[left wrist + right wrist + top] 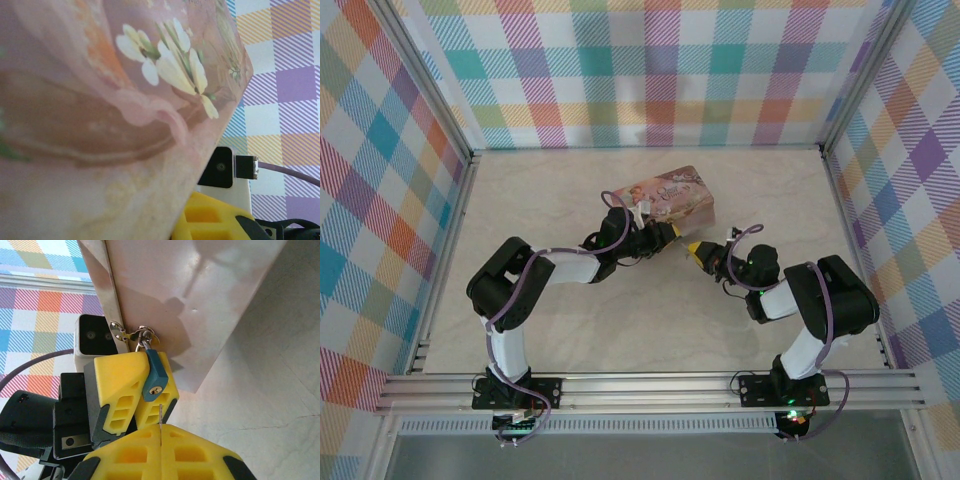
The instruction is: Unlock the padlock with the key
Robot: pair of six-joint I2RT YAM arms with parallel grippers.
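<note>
The small blue padlock (154, 374) hangs by its shackle from the hasp on the pink tin (200, 300). Its brass keyhole faces my right gripper. My left gripper (146, 362) is shut on the padlock, with a yellow finger on each side of its body. My right gripper (161, 427) is shut on the key (160, 415). The thin blade sticks up between the closed fingers. Its tip stands just below the keyhole and slightly to its right, not inside. From above, the left gripper (665, 236) and the right gripper (697, 252) meet at the tin's near edge.
The pink illustrated tin (672, 196) lies mid-table and looms close in the left wrist view (100, 125). A yellow finger of the right gripper (210, 222) shows below it. Checked walls (640, 70) enclose the marble-look table (540, 190) on three sides.
</note>
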